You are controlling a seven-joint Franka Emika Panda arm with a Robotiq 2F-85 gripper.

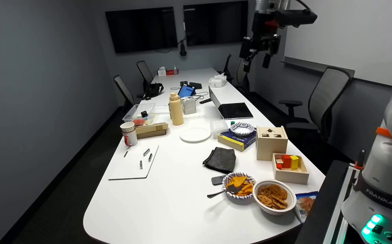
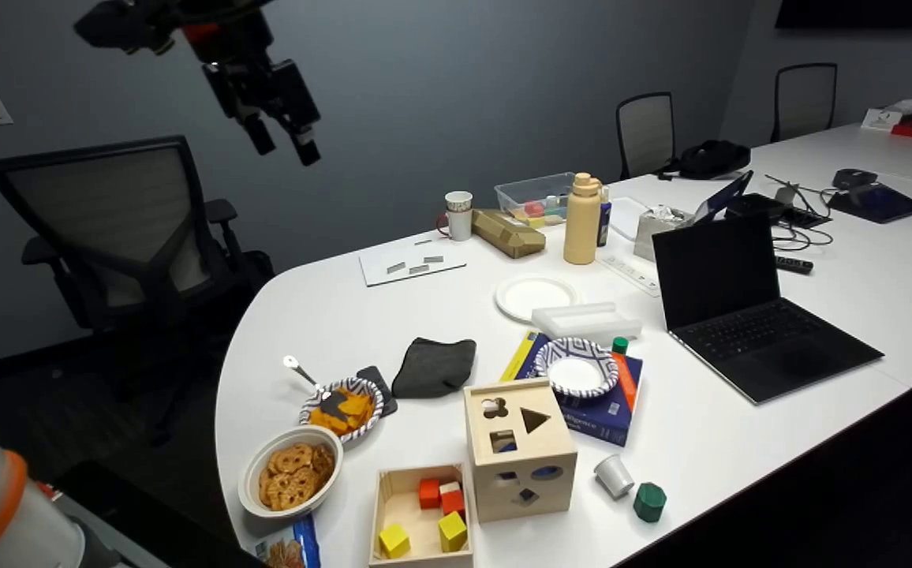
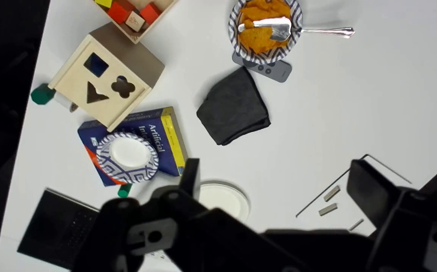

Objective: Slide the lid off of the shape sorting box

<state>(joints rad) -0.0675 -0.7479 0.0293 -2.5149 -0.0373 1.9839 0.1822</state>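
Lid (image 2: 515, 422) on top of the shape sorting box (image 1: 270, 149), which stands upright on the table (image 1: 148, 210); the seam between the two is too fine to make out. In an exterior view the low tray (image 1: 291, 176) hides one lower corner of the box. In the wrist view the gripper (image 3: 277, 174) masks parts of the white plate (image 3: 226, 202) and laptop (image 3: 58, 228). The arm (image 1: 382, 173): base and wrist visible, middle links cut off; gripper pointing down high above the table, fingers (image 3: 369, 190) spread apart.
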